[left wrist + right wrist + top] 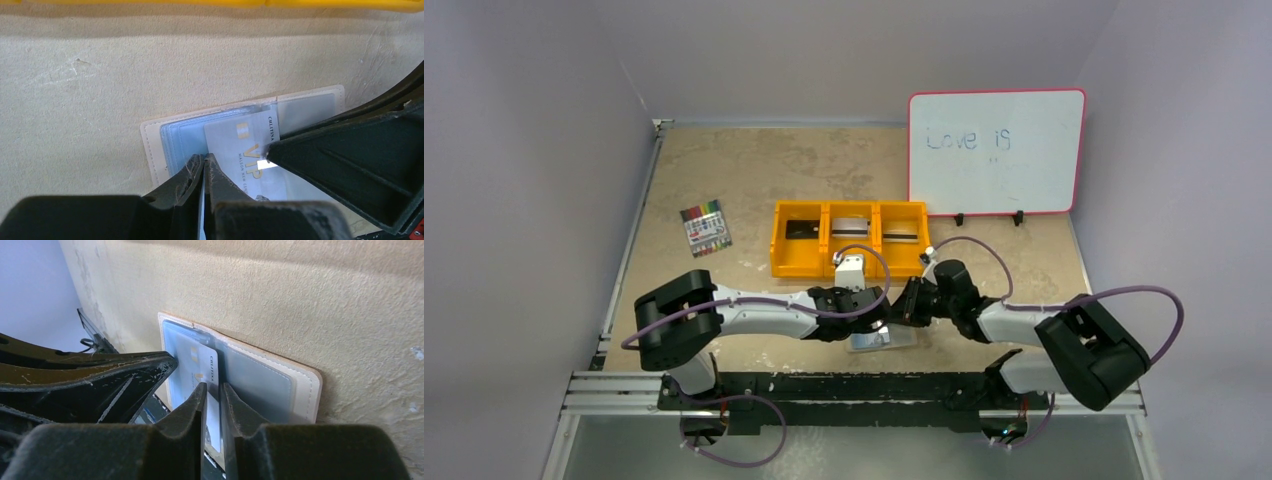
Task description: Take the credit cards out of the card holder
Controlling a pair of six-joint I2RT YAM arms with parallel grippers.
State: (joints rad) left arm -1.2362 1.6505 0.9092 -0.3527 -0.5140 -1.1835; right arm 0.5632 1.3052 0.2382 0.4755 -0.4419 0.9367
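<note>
Close to the arm bases, at the near edge of the counter [100, 75], both arms fold inward so that their tools meet over one spot. There the card holder [150, 145] lies open and flat, blue panels up and its beige border showing all round.

A pale card [235, 145] printed "VIP" sticks partway out of the holder's clear pocket. The left tool [205, 162] is clenched, its tips down at the card's left edge on the blue panel, probably to pin the holder while the card slides. I cannot tell whether anything is caught between them.

The right tool [212, 390] comes in from the opposite side with its jaws parted to a narrow slit. The card shows through that slit and one fingertip touches its face, but it does not look grasped. I judge this card to be half drawn and in need of a fresh bite.

Farther out stands the orange tray [776, 250], and each of its three compartments holds a card, so it is the likely destination. Left of it lies a marker pack [706, 228]. A whiteboard [996, 150] stands at the back right.
</note>
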